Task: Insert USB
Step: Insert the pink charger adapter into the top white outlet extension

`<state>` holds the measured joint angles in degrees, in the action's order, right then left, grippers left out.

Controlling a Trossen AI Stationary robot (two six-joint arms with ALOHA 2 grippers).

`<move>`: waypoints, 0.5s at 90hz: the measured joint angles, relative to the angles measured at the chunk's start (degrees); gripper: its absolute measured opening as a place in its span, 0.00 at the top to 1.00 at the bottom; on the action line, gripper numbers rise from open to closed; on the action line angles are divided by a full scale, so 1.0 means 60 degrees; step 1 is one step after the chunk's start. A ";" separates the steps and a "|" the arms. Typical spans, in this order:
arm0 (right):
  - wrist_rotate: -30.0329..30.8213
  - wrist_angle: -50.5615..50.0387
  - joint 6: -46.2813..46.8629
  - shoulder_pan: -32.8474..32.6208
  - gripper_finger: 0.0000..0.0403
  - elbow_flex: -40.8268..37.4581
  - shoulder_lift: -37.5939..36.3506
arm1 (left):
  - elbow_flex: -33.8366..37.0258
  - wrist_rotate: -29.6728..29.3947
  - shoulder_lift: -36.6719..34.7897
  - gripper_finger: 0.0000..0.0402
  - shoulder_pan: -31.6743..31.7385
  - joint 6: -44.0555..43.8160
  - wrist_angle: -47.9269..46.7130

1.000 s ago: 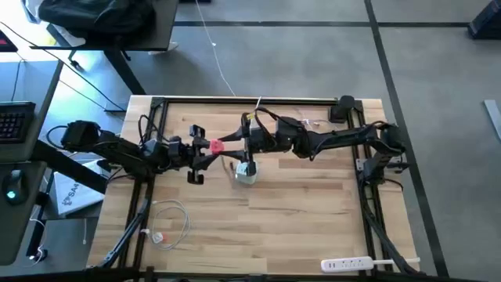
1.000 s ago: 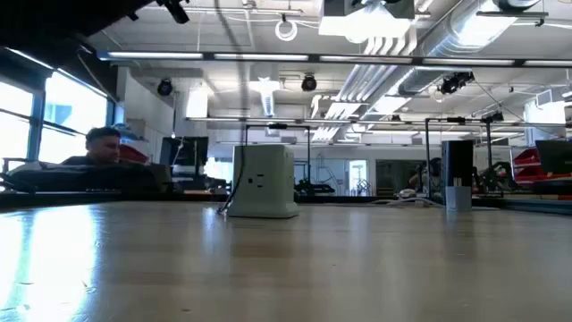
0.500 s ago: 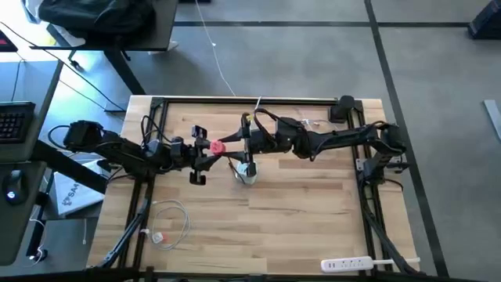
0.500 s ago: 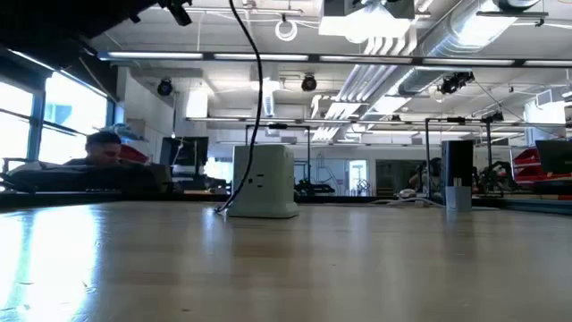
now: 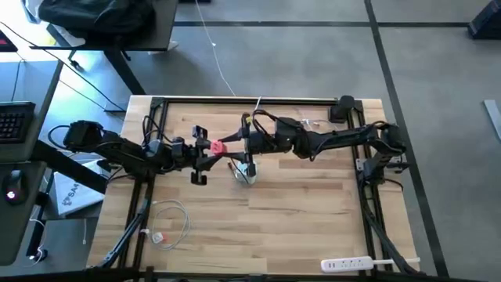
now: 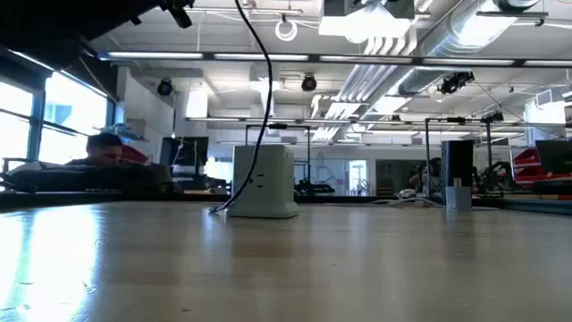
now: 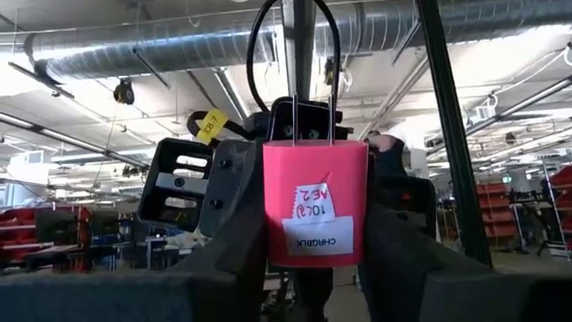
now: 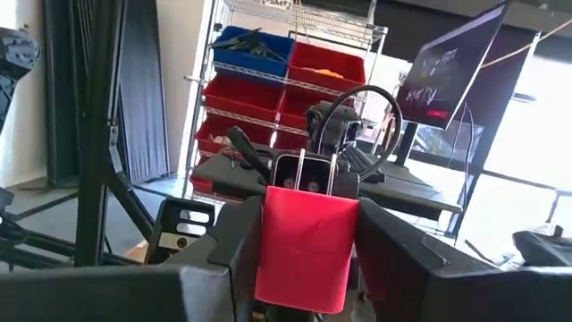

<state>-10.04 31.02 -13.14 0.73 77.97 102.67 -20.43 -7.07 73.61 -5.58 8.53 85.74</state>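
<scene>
The wooden table (image 5: 313,204) carries both arms, which reach in from its left and right edges and meet over its middle, nearer the far edge. A white power strip (image 5: 348,264) lies at the front edge towards the right corner, and a coiled white cable (image 5: 168,221) lies near the front-left corner. The white charger cube (image 5: 246,173) stands near the table's middle, just in front of where the grippers meet.

The USB (image 5: 213,146) is off the table, held in the air between the left gripper (image 5: 203,150) and the right gripper (image 5: 232,145). From above it is only a red-pink speck. The left wrist view shows it (image 7: 315,201) as a pink block with a printed label, that arm's dark fingers (image 7: 228,241) pressed on both sides. The right wrist view shows its unlabelled face (image 8: 304,246), pinched likewise by its own fingers (image 8: 393,246).

The low view shows neither gripper, only the cube (image 6: 264,182) with a thin black cable (image 6: 266,80) hanging down to it, and a person (image 6: 105,148) beyond the table.
</scene>
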 joint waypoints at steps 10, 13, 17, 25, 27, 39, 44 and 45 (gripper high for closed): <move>0.0010 -0.0115 0.0155 0.0003 0.54 0.0000 0.0015 | 0.0000 -0.0003 0.0027 0.70 -0.0004 -0.0024 -0.0175; 0.0010 -0.0108 0.0196 0.0027 0.52 0.0000 0.0015 | 0.0000 -0.0021 0.0027 0.70 -0.0004 -0.0019 -0.0176; 0.0010 -0.0108 0.0216 0.0053 0.51 0.0000 0.0015 | 0.0000 -0.0108 0.0027 0.70 0.0000 -0.0017 -0.0183; 0.0039 -0.0116 0.0198 0.0068 0.50 0.0000 0.0015 | 0.0000 -0.0244 0.0027 0.70 0.0000 -0.0016 -0.0191; 0.0048 -0.0126 0.0183 0.0069 0.50 0.0000 0.0015 | 0.0000 -0.0241 0.0027 0.70 0.0000 -0.0013 -0.0187; 0.0189 -0.0324 0.0145 0.0061 0.55 -0.0007 0.0026 | -0.0015 -0.0276 0.0027 0.70 0.0000 -0.0017 -0.0184; 0.0278 -0.0398 0.0189 0.0062 0.59 -0.0004 0.0015 | -0.0011 -0.0271 0.0024 0.70 0.0000 -0.0013 -0.0232; 0.0281 -0.0417 0.0199 0.0062 0.60 -0.0004 0.0014 | -0.0011 -0.0274 0.0024 0.70 0.0000 -0.0010 -0.0241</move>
<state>-8.35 28.52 -11.94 1.11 77.95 102.75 -20.49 -8.72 73.76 -5.58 8.47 84.29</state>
